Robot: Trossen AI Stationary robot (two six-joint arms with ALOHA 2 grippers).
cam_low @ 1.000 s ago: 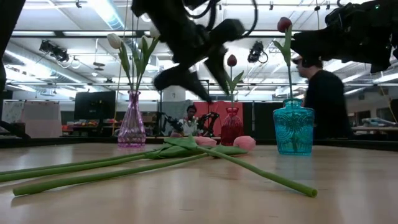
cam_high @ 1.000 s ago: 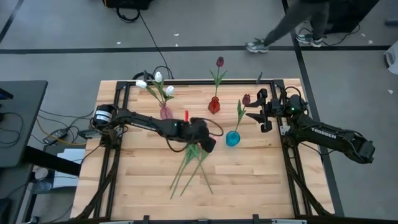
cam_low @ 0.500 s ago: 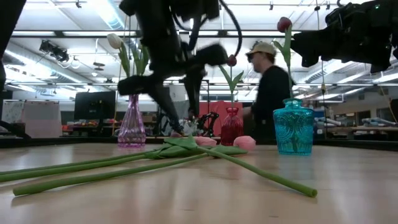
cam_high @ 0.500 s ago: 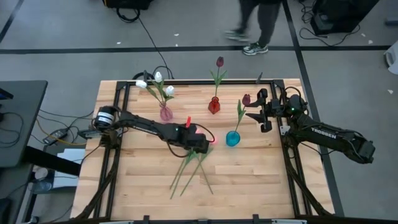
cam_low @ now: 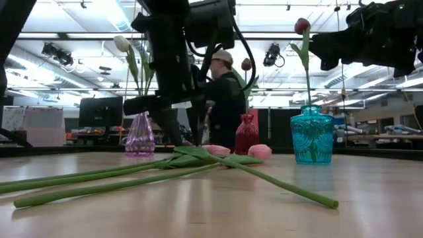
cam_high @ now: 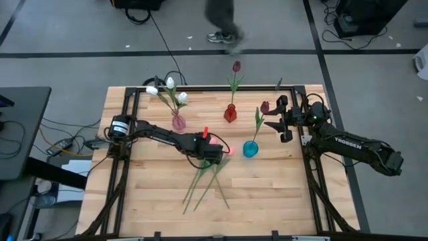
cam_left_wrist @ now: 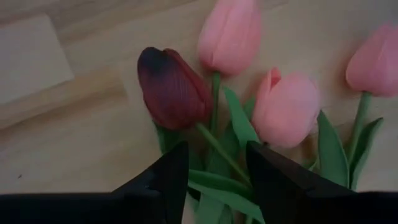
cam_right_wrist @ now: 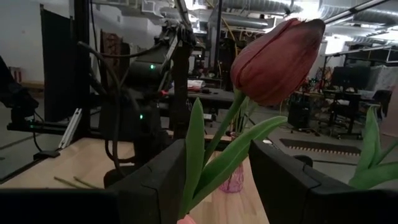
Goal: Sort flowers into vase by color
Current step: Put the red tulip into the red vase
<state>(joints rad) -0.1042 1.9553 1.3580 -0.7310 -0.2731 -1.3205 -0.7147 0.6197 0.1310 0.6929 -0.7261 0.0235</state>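
Several tulips (cam_high: 204, 175) lie in a heap mid-table, stems (cam_low: 132, 175) toward the near edge, heads toward the far edge. My left gripper (cam_high: 212, 152) hangs open over the heads, its fingers either side of the stem of a dark red tulip (cam_left_wrist: 171, 87), beside pink heads (cam_left_wrist: 286, 106). A purple vase (cam_high: 178, 122) holds white tulips. A red vase (cam_high: 230, 114) and a blue vase (cam_high: 250, 148) each hold one dark red tulip. My right gripper (cam_high: 281, 124) waits open, right of the blue vase's tulip (cam_right_wrist: 273, 59).
Black frame rails (cam_high: 124, 167) run along the table's left, right and far edges. The three vases stand in a row across the far half. Bare wood lies on the near half, left and right of the heap. A person walks on the floor beyond the far edge.
My left gripper has come down onto the heap's heads and shifted slightly toward the table's left. It has turned from a slant to pointing down. The flowers have stayed where they were. A person has walked past behind the table.
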